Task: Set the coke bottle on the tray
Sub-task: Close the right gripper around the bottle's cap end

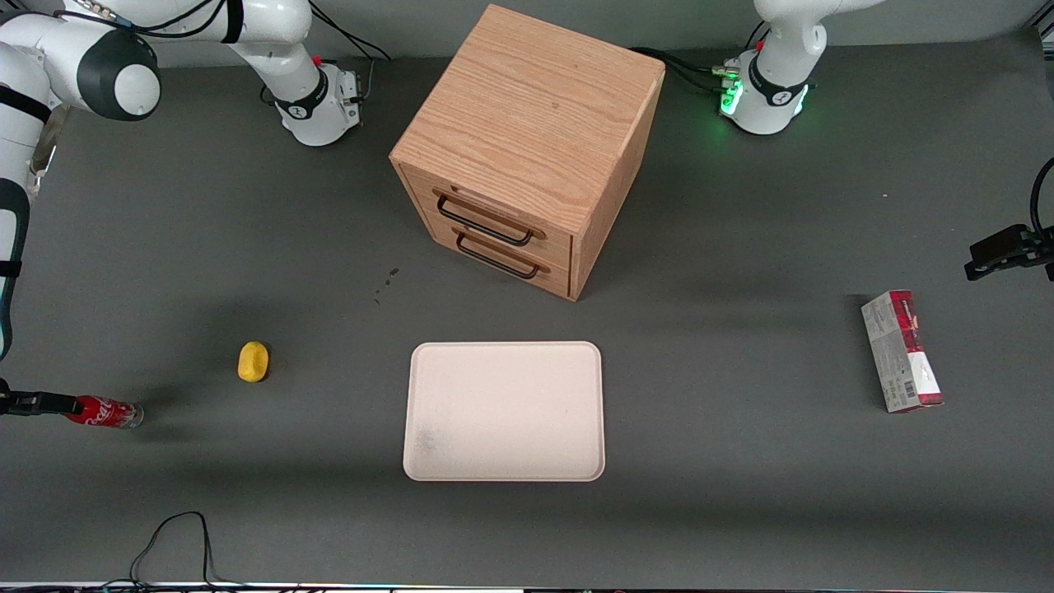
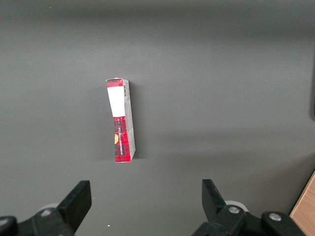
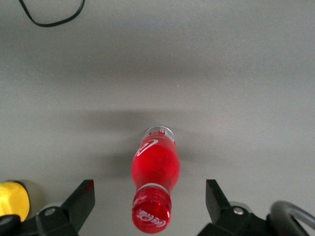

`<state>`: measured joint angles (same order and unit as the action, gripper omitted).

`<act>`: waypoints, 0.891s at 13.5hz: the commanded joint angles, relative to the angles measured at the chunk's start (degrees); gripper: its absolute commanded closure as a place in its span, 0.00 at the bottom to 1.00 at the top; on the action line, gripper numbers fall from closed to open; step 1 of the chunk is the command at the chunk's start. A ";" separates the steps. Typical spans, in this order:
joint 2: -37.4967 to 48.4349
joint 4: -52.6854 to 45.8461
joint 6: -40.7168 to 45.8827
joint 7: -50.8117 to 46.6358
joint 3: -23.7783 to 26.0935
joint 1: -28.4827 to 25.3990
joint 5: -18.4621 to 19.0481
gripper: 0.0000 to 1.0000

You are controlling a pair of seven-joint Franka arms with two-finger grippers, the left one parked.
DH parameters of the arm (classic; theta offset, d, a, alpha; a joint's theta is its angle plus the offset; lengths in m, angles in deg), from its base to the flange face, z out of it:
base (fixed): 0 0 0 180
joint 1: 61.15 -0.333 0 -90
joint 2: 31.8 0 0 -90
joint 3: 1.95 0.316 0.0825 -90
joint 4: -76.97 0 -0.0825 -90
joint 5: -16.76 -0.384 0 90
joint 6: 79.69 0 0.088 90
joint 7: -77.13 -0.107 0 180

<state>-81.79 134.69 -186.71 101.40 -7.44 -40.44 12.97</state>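
The coke bottle (image 1: 105, 412) is small and red with white script, and it sits on the grey table at the working arm's end. Its red cap points toward my gripper (image 1: 51, 404) and its clear base points away. In the right wrist view the bottle (image 3: 155, 167) is centred between the two black fingers (image 3: 81, 199). My gripper (image 3: 150, 196) is open, with a wide gap on each side of the cap and no contact. The cream-white tray (image 1: 504, 412) lies flat near the table's middle, nearer the front camera than the cabinet, with nothing on it.
A yellow lemon-like object (image 1: 254, 361) lies between the bottle and the tray. A wooden two-drawer cabinet (image 1: 527, 148) stands farther from the front camera than the tray. A red-and-grey carton (image 1: 902, 352) lies toward the parked arm's end. A black cable (image 1: 173, 539) loops near the table's front edge.
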 commanded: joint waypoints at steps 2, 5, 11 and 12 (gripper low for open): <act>0.42 0.38 -0.39 3.50 0.30 0.99 -1.13 0.01; 1.03 3.18 -0.65 3.41 0.30 0.99 -1.21 0.01; 1.21 3.19 -0.74 3.41 0.30 0.91 -1.13 0.10; 1.21 3.19 -0.65 3.50 0.30 0.91 -1.04 0.21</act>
<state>-81.78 136.46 -186.69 103.11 -7.44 -39.80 12.95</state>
